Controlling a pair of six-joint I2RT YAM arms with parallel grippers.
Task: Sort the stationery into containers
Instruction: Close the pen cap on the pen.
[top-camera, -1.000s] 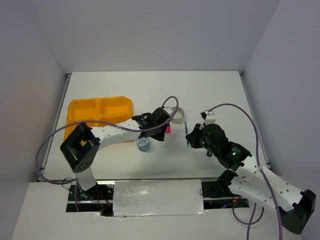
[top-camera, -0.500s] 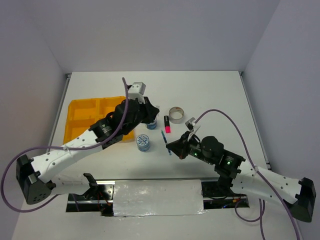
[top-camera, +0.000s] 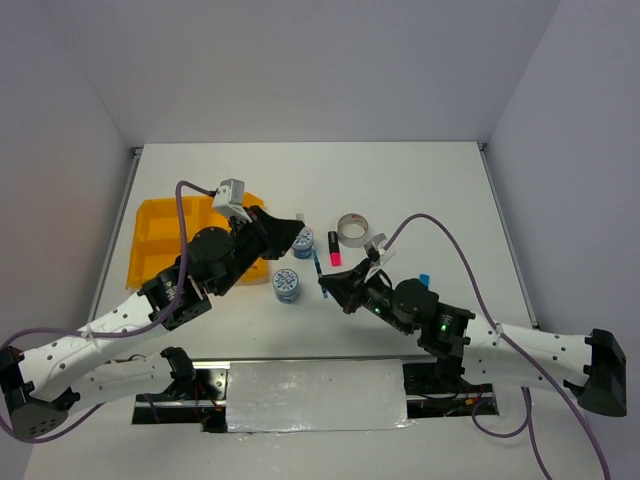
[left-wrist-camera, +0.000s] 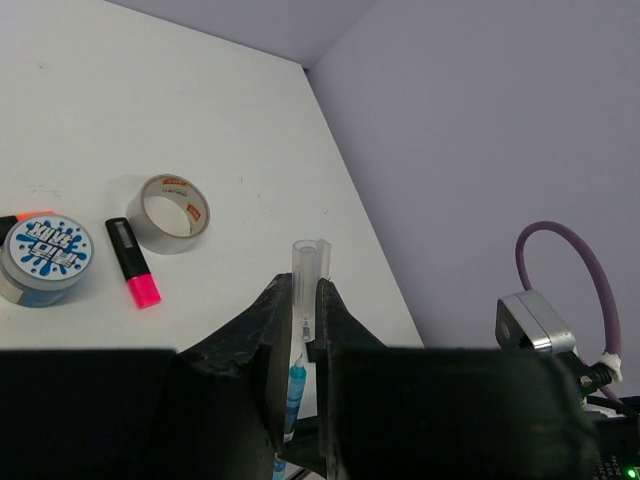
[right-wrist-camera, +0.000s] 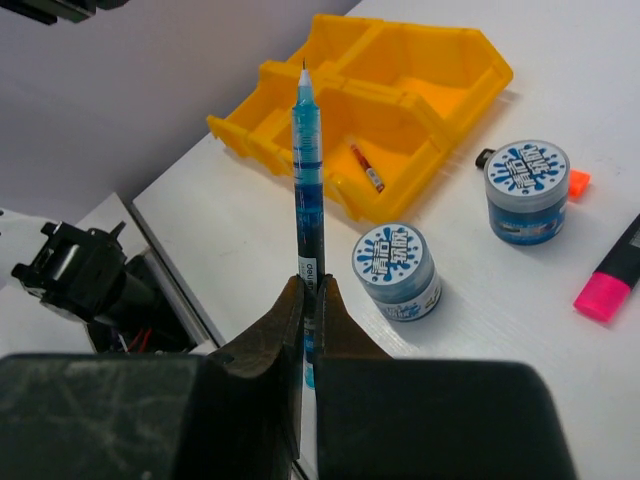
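The yellow tray (top-camera: 165, 222) is seen at the left of the overhead view, to the left of both grippers. The left gripper (top-camera: 293, 233), just beside the tray's right edge, is clamped on a clear pen (left-wrist-camera: 309, 262) cap. The right gripper (top-camera: 336, 284), further right, is closed around a blue pen (right-wrist-camera: 305, 150), whose long axis is pointed tip-first toward the tray; the left arm is judged nearer

white lettering on a blue splash tops the near tub and the far tub, too small to read; the print on the blue pen (right-wrist-camera: 305, 150) and the grey tape ring (left-wrist-camera: 172, 210) is equally illegible.
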